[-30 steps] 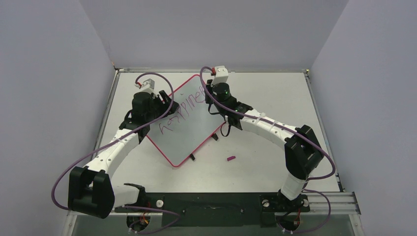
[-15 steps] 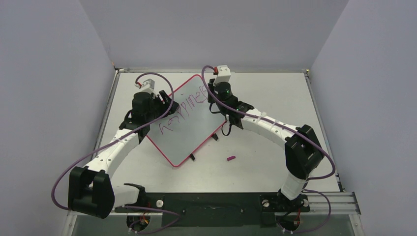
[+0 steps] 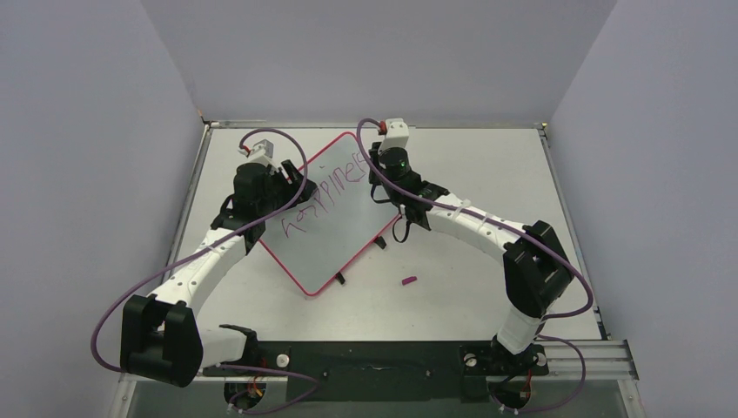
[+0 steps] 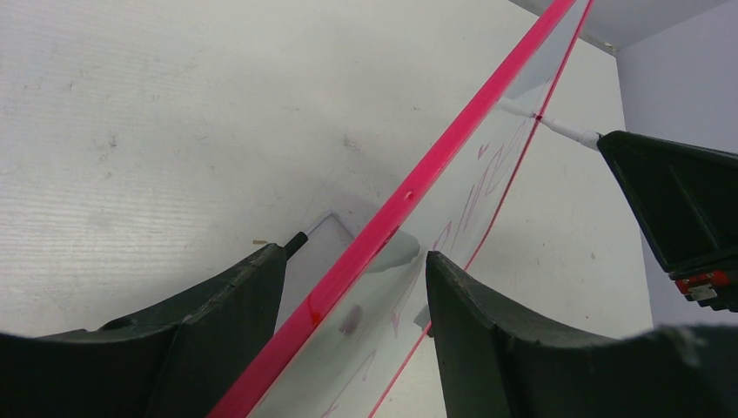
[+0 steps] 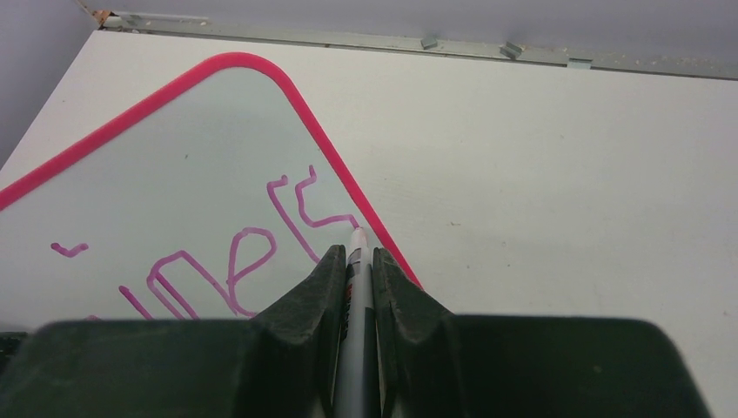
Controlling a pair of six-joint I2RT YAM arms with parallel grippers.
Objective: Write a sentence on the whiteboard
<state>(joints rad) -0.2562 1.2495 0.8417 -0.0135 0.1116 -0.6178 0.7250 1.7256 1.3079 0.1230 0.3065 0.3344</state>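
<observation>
From above, the whiteboard (image 3: 335,228) lies cornerwise on the table (image 3: 487,165) between the two arms. The sentence (image 3: 324,193) runs slantwise across its far half. The left gripper (image 3: 280,177) sits at the board's left edge and the right gripper (image 3: 376,177) at its far right edge. A small magenta piece (image 3: 408,280) lies on the table, well apart from the board.

In the left wrist view, the left gripper (image 4: 355,254) has its jaws wide apart, astride the board's red frame (image 4: 452,148) without clamping it.

In the right wrist view, the right gripper (image 5: 355,254) is closed tight on a marker (image 5: 358,296). The marker's tip touches the board at the end of the last written letter, just beside the frame.
</observation>
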